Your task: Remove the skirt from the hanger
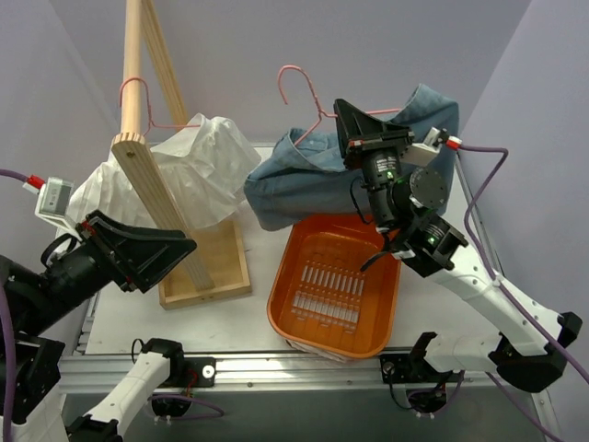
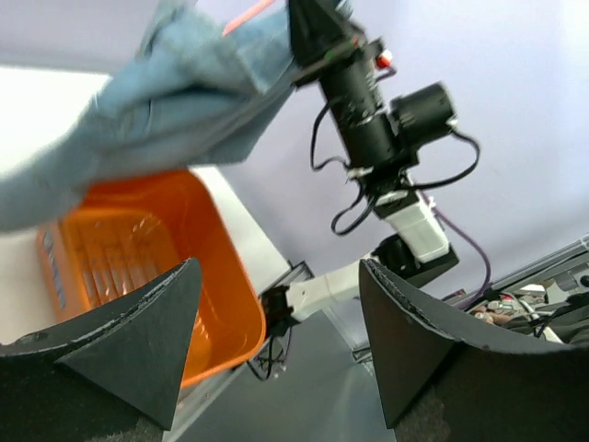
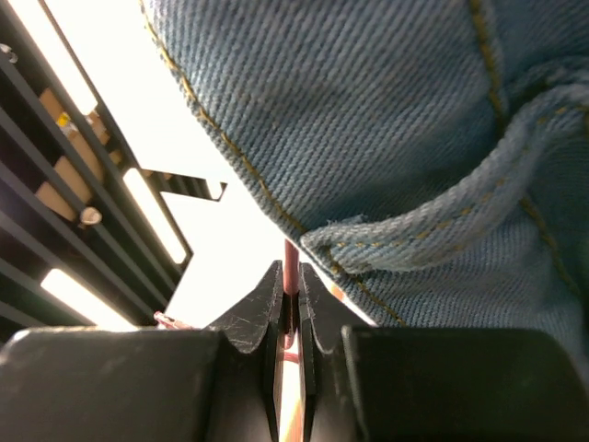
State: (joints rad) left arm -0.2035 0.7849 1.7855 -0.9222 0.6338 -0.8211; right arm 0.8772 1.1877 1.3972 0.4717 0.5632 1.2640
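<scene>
The right gripper [image 3: 290,308] is clenched on the thin pink wire of the hanger [image 3: 291,262], holding it up at the far right so the denim skirt [image 1: 304,184] sags from it toward the far rim of the orange basket [image 1: 281,308] — a spot where, I judge, the cloth can drop in once it slides free. The left gripper [image 1: 170,250] hovers at the near left beside the wooden rack [image 1: 147,175], jaws spread and holding nothing — probably free to reach across and pull the skirt off, a step not yet done.
</scene>
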